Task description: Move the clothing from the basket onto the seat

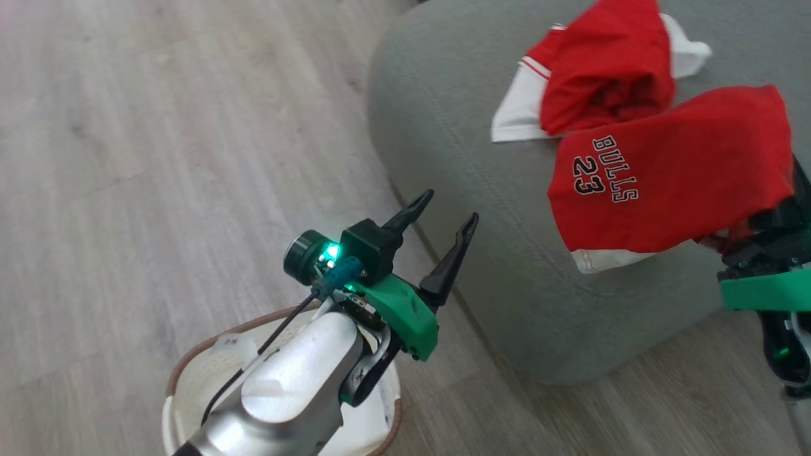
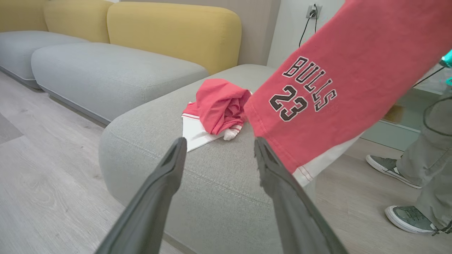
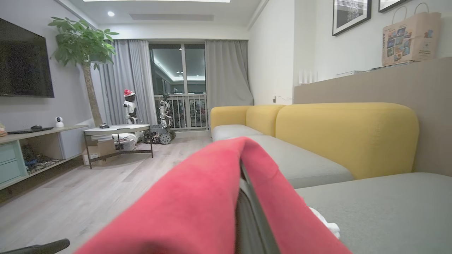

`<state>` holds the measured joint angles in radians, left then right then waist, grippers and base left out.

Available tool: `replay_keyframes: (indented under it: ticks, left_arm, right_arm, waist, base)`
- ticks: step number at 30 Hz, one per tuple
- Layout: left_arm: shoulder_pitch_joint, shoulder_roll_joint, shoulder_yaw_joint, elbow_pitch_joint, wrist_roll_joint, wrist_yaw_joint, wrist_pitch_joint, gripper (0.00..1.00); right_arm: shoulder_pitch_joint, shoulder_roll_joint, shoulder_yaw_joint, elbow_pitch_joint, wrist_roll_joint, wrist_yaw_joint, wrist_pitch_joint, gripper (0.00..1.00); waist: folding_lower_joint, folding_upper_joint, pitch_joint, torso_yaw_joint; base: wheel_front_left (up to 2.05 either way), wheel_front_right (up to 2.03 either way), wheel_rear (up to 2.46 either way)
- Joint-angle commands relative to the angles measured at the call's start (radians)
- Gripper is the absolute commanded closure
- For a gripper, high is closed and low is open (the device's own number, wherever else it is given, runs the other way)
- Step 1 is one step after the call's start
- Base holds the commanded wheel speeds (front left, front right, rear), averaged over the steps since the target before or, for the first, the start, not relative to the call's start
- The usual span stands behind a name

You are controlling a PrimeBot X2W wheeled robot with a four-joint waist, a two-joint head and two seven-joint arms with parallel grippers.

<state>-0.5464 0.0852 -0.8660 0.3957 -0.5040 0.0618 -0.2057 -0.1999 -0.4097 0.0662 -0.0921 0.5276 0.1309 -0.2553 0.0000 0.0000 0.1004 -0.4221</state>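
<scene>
Two pieces of red clothing are at the seat. A crumpled one with white trim lies on top of it. The "BULLS 23" garment hangs over the seat's near corner, with my right gripper shut on its right end. In the right wrist view the red cloth drapes over that gripper's fingers. My left gripper stands open with nothing in it, just above the basket and pointing at the seat. In the left wrist view its fingers frame the seat, the crumpled garment and the hanging one.
My left forearm covers most of the basket; the part of its inside that shows is white. A person's shoes and trouser legs stand on the wood floor to the right of the seat. Grey sofa cushions with yellow backs lie beyond it.
</scene>
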Motion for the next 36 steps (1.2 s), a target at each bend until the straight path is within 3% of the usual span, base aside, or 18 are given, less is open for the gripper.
replay_keyframes:
  ticks: [1, 10, 21, 30, 36]
  left_arm:
    - [-0.061, -0.002, 0.033, -0.023, 0.007, 0.005, -0.013, 0.0]
    - [-0.073, -0.007, 0.031, 0.004, 0.002, 0.003, -0.026, 0.0]
    - [-0.098, -0.014, 0.022, 0.025, 0.002, 0.003, -0.033, 0.0]
    - [-0.153, -0.024, -0.002, 0.04, 0.012, 0.013, -0.02, 0.0]
    - [-0.204, -0.03, -0.03, 0.051, 0.028, 0.025, 0.004, 0.0]
  right_arm:
    - [-0.009, -0.01, 0.004, -0.04, 0.0, 0.0, -0.006, 1.0]
    - [-0.021, -0.014, 0.01, -0.045, 0.005, 0.0, -0.006, 1.0]
    - [-0.121, -0.051, 0.021, -0.001, 0.049, 0.0, -0.006, 1.0]
    - [-0.343, -0.184, 0.016, 0.158, 0.162, 0.0, -0.006, 1.0]
    - [-0.507, -0.278, 0.034, 0.344, 0.23, 0.0, -0.006, 1.0]
  waist:
    - [0.0, 0.0, 0.008, -0.039]
    - [0.0, 0.0, 0.018, -0.096]
    - [0.0, 0.0, 0.047, -0.107]
    - [0.0, 0.0, 0.131, -0.056]
    - [0.0, 0.0, 0.216, -0.004]
  base:
    - [0.0, 0.0, 0.0]
    - [0.0, 0.0, 0.0]
    - [0.0, 0.0, 0.0]
    - [0.0, 0.0, 0.0]
    - [0.0, 0.0, 0.0]
